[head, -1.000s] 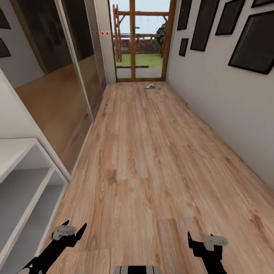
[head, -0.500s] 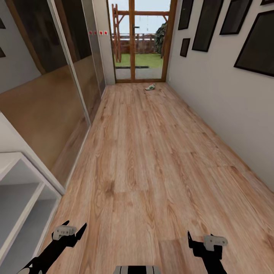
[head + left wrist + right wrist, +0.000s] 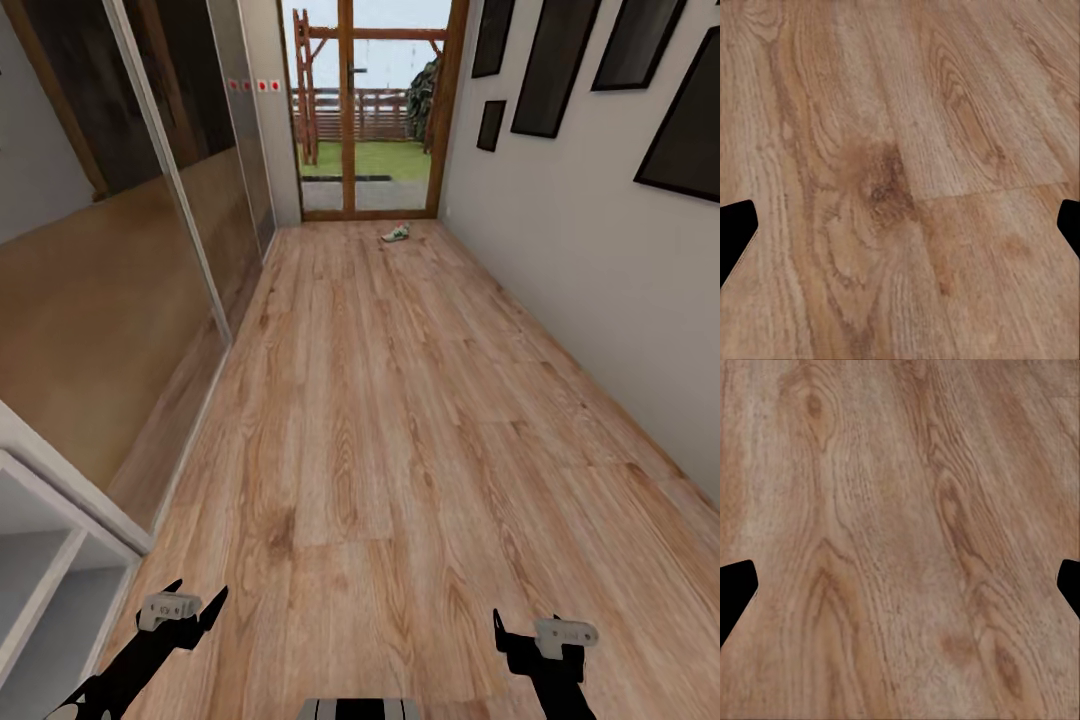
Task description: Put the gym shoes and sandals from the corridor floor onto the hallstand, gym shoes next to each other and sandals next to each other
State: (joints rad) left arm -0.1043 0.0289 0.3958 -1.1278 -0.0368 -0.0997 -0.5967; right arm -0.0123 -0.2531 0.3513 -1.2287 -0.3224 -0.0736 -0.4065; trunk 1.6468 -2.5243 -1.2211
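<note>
Gym shoe (image 3: pixel 396 233) in sight, way down at the far end of the corridor floor (image 3: pixel 400 420), lying just in front of the glass door (image 3: pixel 365 110) and close to the right-hand wall; it's tiny from here, so you can't tell how it's lying, and it's well apart from both your arms. Your left gripper (image 3: pixel 195 605) and right gripper (image 3: pixel 520 630) hang low over bare planks, each with its fingers spread wide and nothing between them; both wrist views show just wood grain between the dark fingertips. The shoe rack (image 3: pixel 40 560) sits at your left, white tiers showing at the corner. Expect that shoe to be light, with a soft upper that gives under pressure and a stiffer sole and heel. I'd say pinch it across the heel collar or the sidewall near the middle, not the laces, so it doesn't swing or slip out.
</note>
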